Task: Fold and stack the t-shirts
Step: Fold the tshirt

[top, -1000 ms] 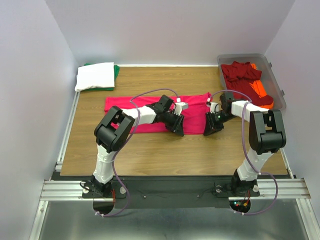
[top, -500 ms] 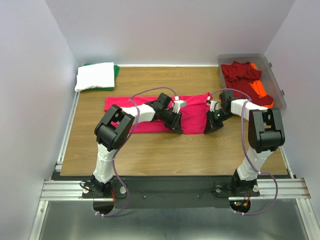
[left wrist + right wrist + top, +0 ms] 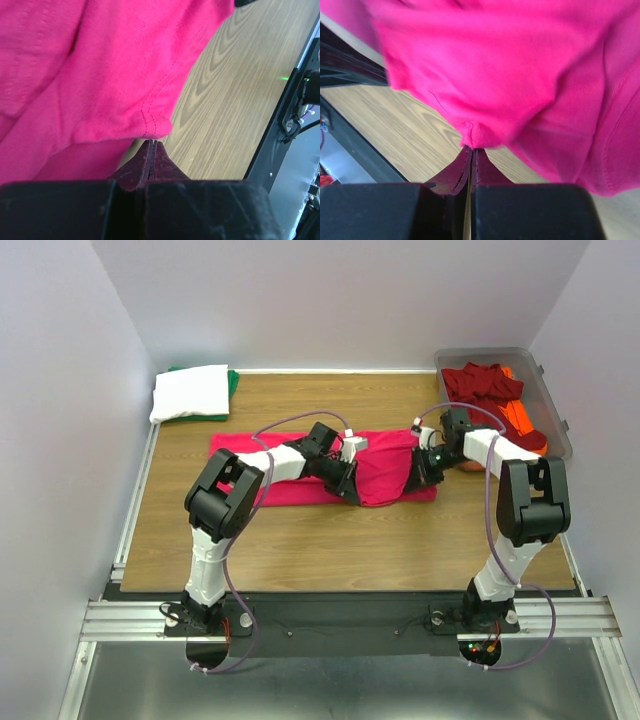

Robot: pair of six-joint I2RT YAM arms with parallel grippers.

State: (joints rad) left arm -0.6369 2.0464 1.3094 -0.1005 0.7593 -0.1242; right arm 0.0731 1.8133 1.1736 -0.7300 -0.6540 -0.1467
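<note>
A bright pink-red t-shirt (image 3: 290, 472) lies across the middle of the table, its right part lifted into a fold. My left gripper (image 3: 347, 490) is shut on the shirt's hem (image 3: 150, 125) at the near edge of the fold. My right gripper (image 3: 420, 472) is shut on the hem (image 3: 472, 134) at the shirt's right end. A folded white t-shirt (image 3: 190, 392) lies on a green one (image 3: 232, 382) at the back left. Dark red (image 3: 478, 390) and orange (image 3: 520, 420) t-shirts lie in the bin.
A clear grey plastic bin (image 3: 545, 375) stands at the back right of the wooden table (image 3: 300, 540). White walls close in the back and both sides. A metal rail (image 3: 350, 618) runs along the near edge by the arm bases.
Both grippers have moved away from the near edge toward the back, carrying the shirt's near hem with them; the right part of the shirt now bulges up in a fold.
</note>
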